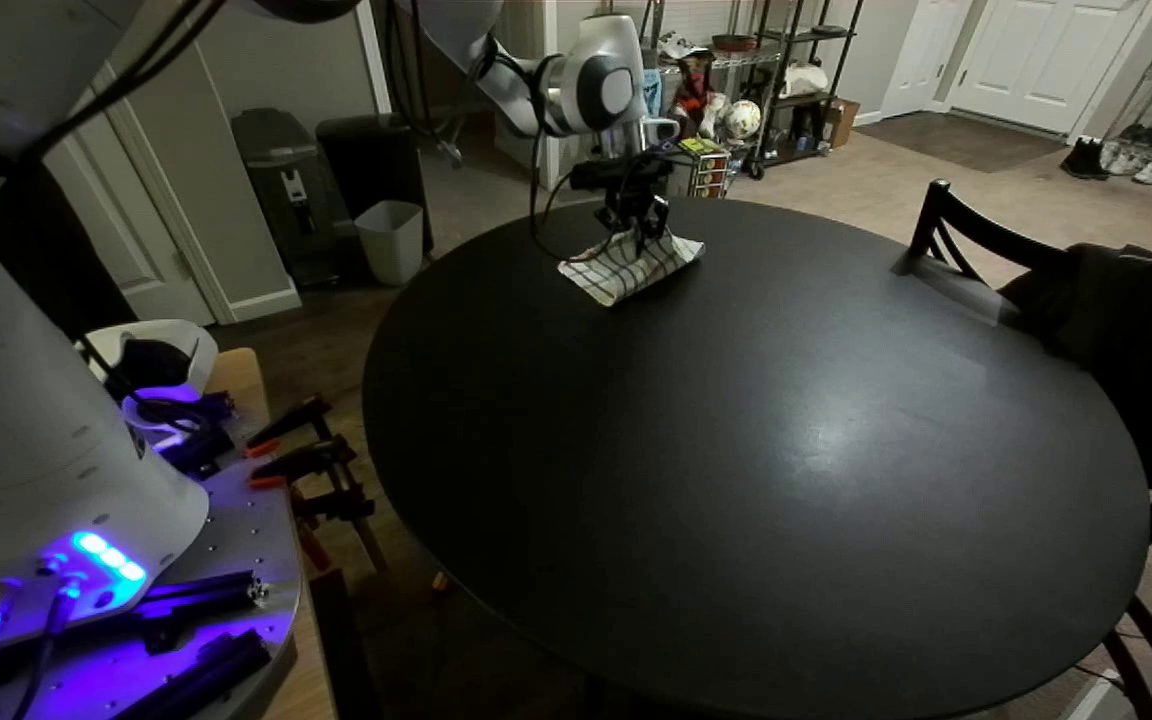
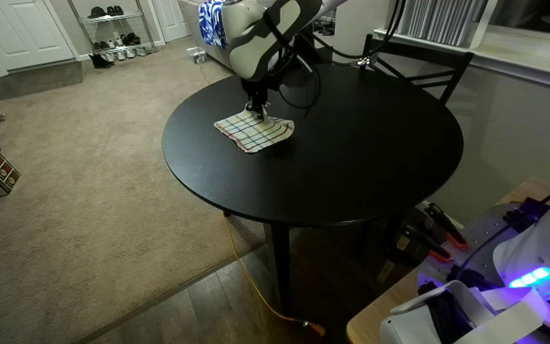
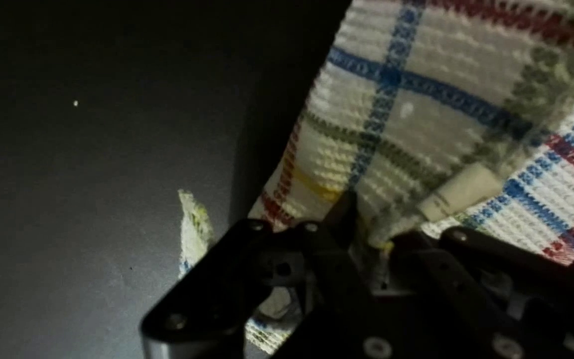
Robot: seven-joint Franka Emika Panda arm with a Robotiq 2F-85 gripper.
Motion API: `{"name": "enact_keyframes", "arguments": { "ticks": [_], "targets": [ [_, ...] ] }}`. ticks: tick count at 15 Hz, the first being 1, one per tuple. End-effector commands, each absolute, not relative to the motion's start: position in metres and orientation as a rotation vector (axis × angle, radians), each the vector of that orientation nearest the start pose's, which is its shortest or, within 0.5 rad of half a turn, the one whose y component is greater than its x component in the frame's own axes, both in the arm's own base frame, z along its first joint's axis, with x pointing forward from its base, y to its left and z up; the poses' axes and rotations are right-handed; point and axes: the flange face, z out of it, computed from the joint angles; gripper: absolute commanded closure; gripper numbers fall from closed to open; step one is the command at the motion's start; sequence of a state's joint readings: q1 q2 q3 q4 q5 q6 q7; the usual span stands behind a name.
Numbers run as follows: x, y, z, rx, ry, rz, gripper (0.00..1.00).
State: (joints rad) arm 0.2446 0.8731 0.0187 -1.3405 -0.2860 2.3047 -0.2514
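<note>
- Hand (image 3: 374, 230), black: nearly closed, apparently pinching gathered checked cloth (image 2: 254, 134) beside its label (image 3: 461, 192).
- Cloth: lying on dark table (image 2: 351, 167), near the rim; probably light, limp, non-slip, unbreakable.
- Advised hold: bunched fold, rather than flat edge.

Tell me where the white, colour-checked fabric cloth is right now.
In an exterior view, the white, colour-checked fabric cloth is over the left side, as pictured, of the round black table, gathered at the black mechanical gripper.
</note>
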Motion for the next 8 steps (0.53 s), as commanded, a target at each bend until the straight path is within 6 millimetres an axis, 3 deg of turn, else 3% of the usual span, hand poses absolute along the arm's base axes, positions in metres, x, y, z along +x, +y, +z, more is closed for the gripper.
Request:
{"name": "enact_keyframes", "arguments": {
  "ticks": [1,8],
  "targets": [
    [0.719,0.201,0.218,-3.192,-1.168,-0.134,0.98],
    [0.711,0.228,0.218,-3.221,-1.267,-0.109,0.98]
  ]
}}
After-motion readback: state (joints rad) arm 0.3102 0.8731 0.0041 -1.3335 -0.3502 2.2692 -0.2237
